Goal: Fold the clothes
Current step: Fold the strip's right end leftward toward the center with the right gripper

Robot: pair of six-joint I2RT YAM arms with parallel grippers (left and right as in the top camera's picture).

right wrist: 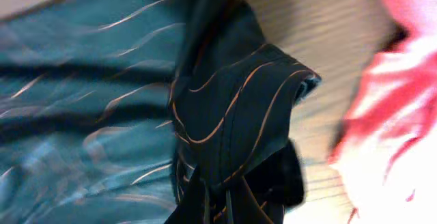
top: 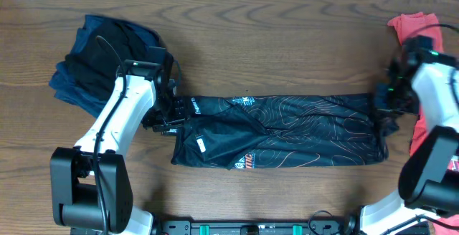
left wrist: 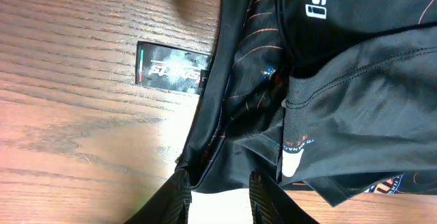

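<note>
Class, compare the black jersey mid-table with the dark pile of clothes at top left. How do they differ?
The black jersey lies stretched out long; the dark pile is bunched in a heap. The black jersey carries thin orange lines and white logos; the dark pile looks plain, partly navy. Both are dark, soft clothes on the wooden table.
</note>
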